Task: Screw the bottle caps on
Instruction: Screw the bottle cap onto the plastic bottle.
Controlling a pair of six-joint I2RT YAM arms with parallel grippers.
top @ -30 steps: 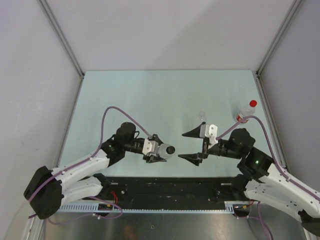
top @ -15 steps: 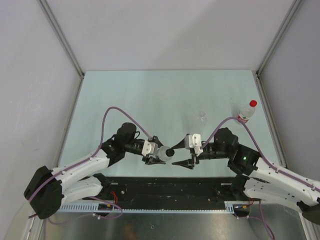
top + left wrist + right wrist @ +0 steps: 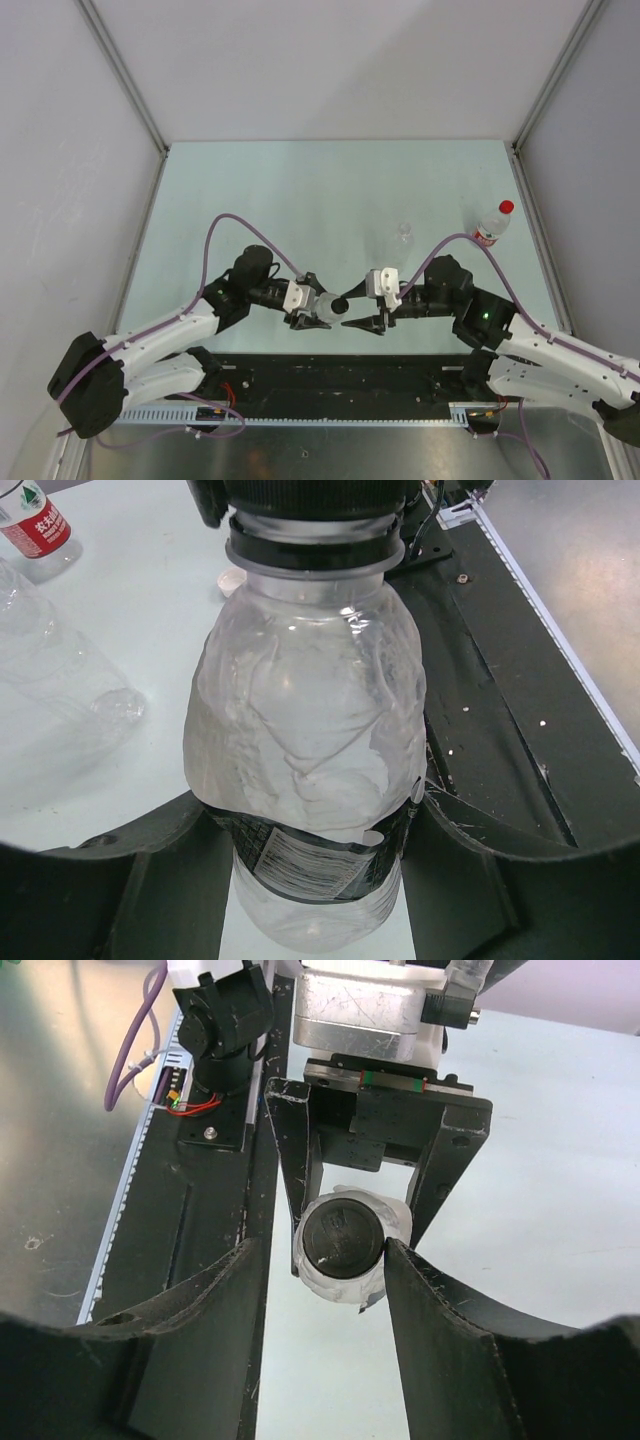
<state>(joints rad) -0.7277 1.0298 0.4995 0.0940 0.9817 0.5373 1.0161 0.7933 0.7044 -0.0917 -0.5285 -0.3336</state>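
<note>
My left gripper (image 3: 318,308) (image 3: 310,835) is shut on a clear bottle (image 3: 305,730) (image 3: 322,306), held with its neck up. On that neck sits a black cap (image 3: 343,1237) (image 3: 340,302). The jaws of my right gripper (image 3: 325,1245) (image 3: 343,312) stand open on either side of this cap. One finger (image 3: 400,1260) touches the cap's rim and the other stands a small gap off. A whitish cap (image 3: 232,578) lies on the table. A second clear bottle (image 3: 404,238) stands uncapped. A labelled bottle (image 3: 493,222) (image 3: 35,525) wears a red cap (image 3: 506,207).
The black mounting strip (image 3: 350,375) runs along the near edge under both grippers. The side walls meet the table (image 3: 300,190) at metal rails left and right. The labelled bottle stands close to the right rail.
My right gripper has swung left from open space to the black cap, and its jaws have narrowed around it. The left gripper and its bottle have stayed put.
</note>
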